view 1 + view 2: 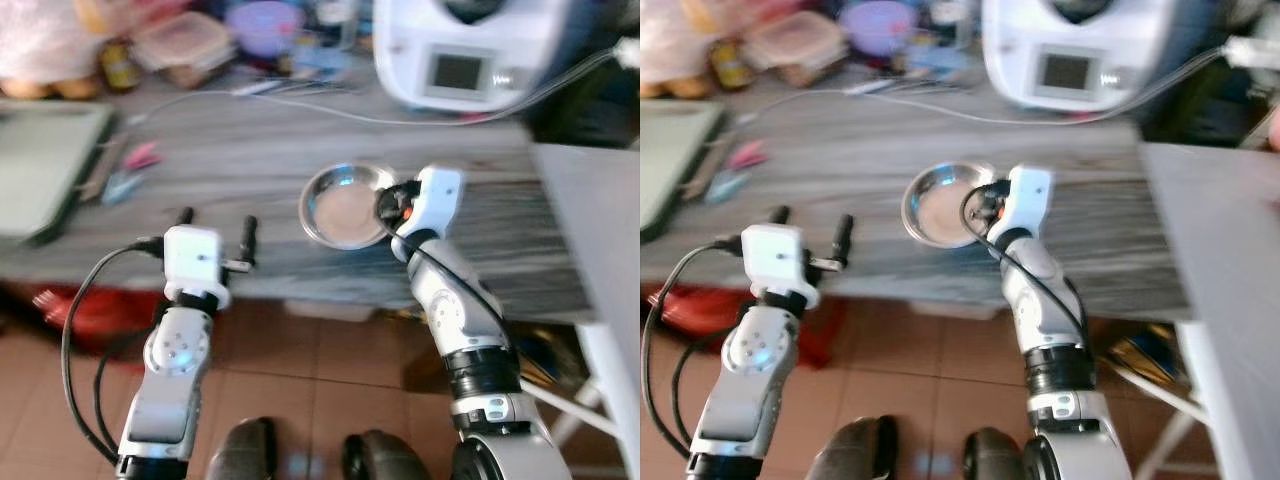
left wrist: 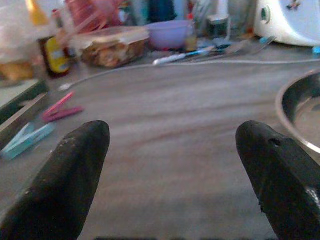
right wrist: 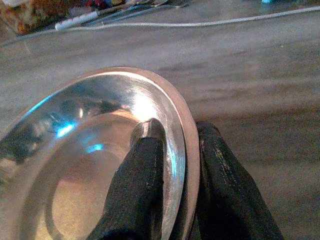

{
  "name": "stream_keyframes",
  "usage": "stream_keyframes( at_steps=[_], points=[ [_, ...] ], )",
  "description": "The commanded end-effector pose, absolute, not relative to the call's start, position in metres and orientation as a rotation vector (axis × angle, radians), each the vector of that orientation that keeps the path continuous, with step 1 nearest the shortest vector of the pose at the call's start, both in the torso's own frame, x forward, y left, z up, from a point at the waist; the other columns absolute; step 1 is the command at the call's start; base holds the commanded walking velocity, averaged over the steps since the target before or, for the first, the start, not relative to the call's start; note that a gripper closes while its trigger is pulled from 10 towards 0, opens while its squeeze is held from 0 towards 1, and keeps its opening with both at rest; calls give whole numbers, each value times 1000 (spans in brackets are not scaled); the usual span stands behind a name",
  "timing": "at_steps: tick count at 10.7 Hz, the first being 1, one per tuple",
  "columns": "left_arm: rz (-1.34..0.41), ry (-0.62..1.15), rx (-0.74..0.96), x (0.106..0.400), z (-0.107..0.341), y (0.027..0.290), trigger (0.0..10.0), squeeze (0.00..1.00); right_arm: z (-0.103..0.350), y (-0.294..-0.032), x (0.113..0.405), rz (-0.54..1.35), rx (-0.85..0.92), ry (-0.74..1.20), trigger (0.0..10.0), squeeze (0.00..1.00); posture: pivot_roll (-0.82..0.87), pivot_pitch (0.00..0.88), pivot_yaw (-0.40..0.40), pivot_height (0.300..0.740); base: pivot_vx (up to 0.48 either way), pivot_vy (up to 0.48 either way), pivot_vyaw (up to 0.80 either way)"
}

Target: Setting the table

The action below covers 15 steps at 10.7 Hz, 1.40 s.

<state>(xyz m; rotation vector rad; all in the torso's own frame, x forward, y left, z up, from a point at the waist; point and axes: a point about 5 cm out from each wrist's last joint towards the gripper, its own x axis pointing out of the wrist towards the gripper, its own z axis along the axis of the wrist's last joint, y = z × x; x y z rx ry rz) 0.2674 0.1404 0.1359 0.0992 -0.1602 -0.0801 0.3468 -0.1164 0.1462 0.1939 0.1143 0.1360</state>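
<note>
One steel bowl on grey tabletop, near edge, centre; right claw at bowl's right rim, left claw well left, nearer tabletop edge.

Left wrist view: left claw fingers spread, nothing between; bowl rim off to right; two clothes pegs far left.

Right wrist view: right claw pinches bowl rim, one finger inside, one outside.

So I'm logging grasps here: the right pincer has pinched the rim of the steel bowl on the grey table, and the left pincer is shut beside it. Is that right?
One detail is off: the left pincer is open, its fingers spread wide over the grey table, as the left wrist view shows. The right pincer does pinch the rim of the steel bowl, one finger inside and one outside.
</note>
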Motion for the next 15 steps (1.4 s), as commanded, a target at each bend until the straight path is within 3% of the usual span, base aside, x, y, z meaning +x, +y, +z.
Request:
stream_keyframes(
  at_steps=[1,2,3,6,10,11,12,15],
  points=[
    [-90,-167,103,266,138,138,10000,0,141,-127,344,77,177,136,10000,0,18,168,-2,740,0,0,0],
    [-92,-168,104,266,138,138,10000,0,138,-129,341,48,177,151,10000,0,18,169,-1,740,0,0,0],
    [-94,-172,104,267,139,138,10000,0,135,-131,339,17,191,178,10000,1000,17,169,0,740,0,0,0],
    [-91,-177,105,268,140,139,10000,0,140,-137,334,-20,150,155,10000,1000,13,167,-2,740,0,0,0],
    [-6,-172,116,270,140,144,10000,0,175,-136,333,29,80,-99,10000,1000,19,163,-4,740,0,0,0],
    [-5,-161,105,267,139,145,10000,0,174,-136,318,66,-34,-160,10000,106,20,167,-5,740,0,0,0],
    [2,-152,112,264,137,147,10000,0,166,-137,305,97,-71,-164,10000,0,22,173,-4,740,0,0,0],
    [16,-131,121,255,133,151,10000,0,148,-152,285,59,-112,-141,10000,0,29,170,-2,740,-291,0,0]
  ],
)
